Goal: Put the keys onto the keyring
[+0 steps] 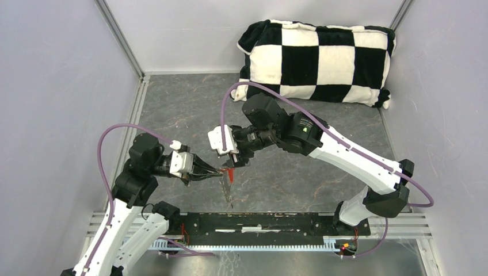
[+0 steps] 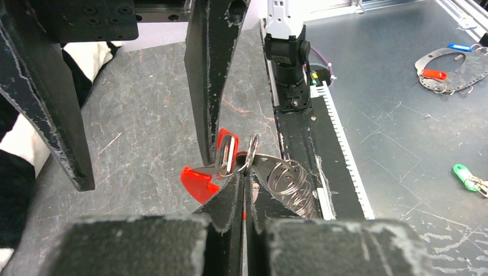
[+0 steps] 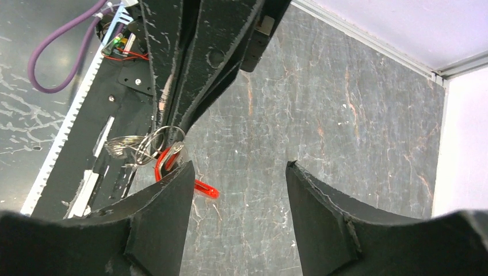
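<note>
My left gripper (image 2: 244, 172) is shut on a thin silver ring of the keyring (image 2: 253, 150), held above the table's near edge. The bright-red fob (image 2: 198, 181) sticks out to the left of the fingertips, and a coil of silver rings (image 2: 290, 184) hangs to the right. A small red-edged piece with a metal face (image 2: 227, 150), apparently the red-headed key, hangs at the pinched ring. The dark-headed key is not visible. My right gripper (image 3: 239, 178) is open with nothing between its fingers; its left finger (image 3: 164, 201) is right beside the red fob (image 3: 204, 188). From above, both grippers (image 1: 216, 171) (image 1: 233, 160) meet around the fob (image 1: 230, 173).
A black-and-white checkered pillow (image 1: 316, 60) lies at the back right. The black base rail (image 1: 259, 221) runs along the near edge under the hanging rings. Beyond it, on the metal surface, lie other tags: red (image 2: 434, 73), blue (image 2: 459, 47) and green (image 2: 463, 171).
</note>
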